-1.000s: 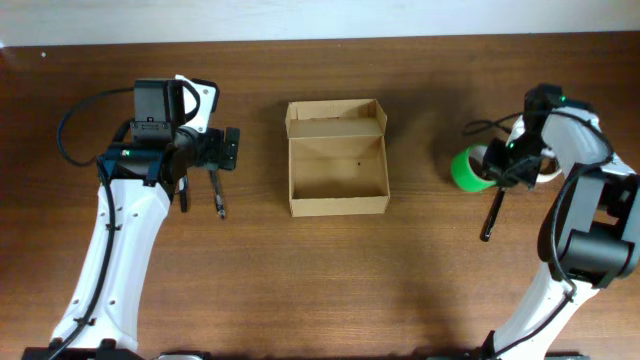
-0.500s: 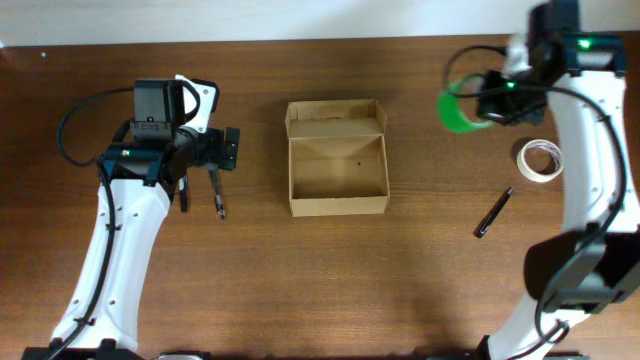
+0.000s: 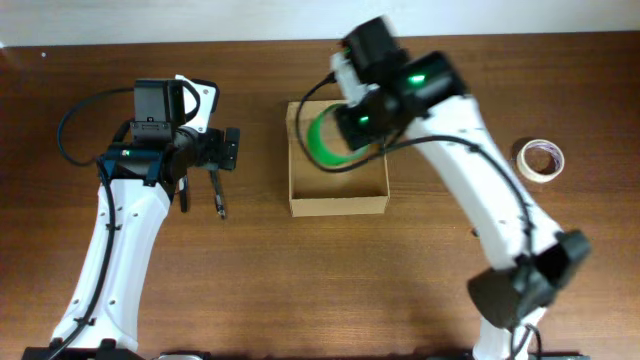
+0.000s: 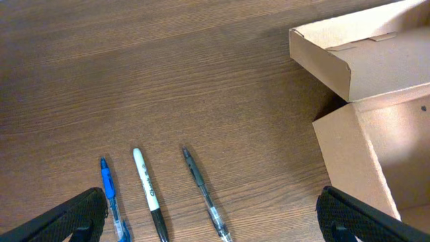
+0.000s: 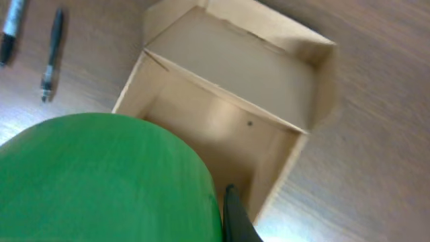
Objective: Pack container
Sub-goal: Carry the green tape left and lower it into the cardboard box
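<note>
The box (image 3: pixel 338 206) sits open on the table (image 3: pixel 300 285), directly beneath the right gripper (image 3: pixel 352 128), which is clenched on a green tape roll (image 3: pixel 324 142), apparently tilted over the box's left half. The left gripper (image 3: pixel 226 148), fully released, hangs left of the box above three pens (image 4: pixel 201 195).

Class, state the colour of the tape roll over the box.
The tape roll is bright green, clearest in the right wrist view.
</note>
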Tool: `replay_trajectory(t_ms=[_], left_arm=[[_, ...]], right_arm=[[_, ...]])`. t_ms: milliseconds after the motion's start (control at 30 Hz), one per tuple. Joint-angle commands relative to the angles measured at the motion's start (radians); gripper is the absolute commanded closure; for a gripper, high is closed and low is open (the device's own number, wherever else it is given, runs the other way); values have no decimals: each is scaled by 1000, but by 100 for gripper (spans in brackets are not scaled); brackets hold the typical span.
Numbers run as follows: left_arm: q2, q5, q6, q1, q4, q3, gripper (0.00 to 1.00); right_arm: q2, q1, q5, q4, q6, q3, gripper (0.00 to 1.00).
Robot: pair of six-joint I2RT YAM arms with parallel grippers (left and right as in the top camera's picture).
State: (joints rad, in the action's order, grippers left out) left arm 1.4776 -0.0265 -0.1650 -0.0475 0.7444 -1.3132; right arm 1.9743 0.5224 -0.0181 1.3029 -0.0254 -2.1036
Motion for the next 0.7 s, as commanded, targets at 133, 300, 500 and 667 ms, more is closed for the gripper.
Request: replay_trajectory(t_ms=[133, 300, 500, 667], left_arm=[[7, -11, -13, 5, -2, -19, 0], [7, -11, -13, 5, -2, -19, 0], [7, -11, -13, 5, -2, -19, 0], [7, -11, -13, 5, -2, -19, 0]], right_arm=[[182, 28, 101, -28, 11, -10, 96], [277, 26, 74, -40, 10, -10, 96], [356, 26, 65, -92, 6, -9, 96], [419, 26, 45, -127, -13, -10, 96]])
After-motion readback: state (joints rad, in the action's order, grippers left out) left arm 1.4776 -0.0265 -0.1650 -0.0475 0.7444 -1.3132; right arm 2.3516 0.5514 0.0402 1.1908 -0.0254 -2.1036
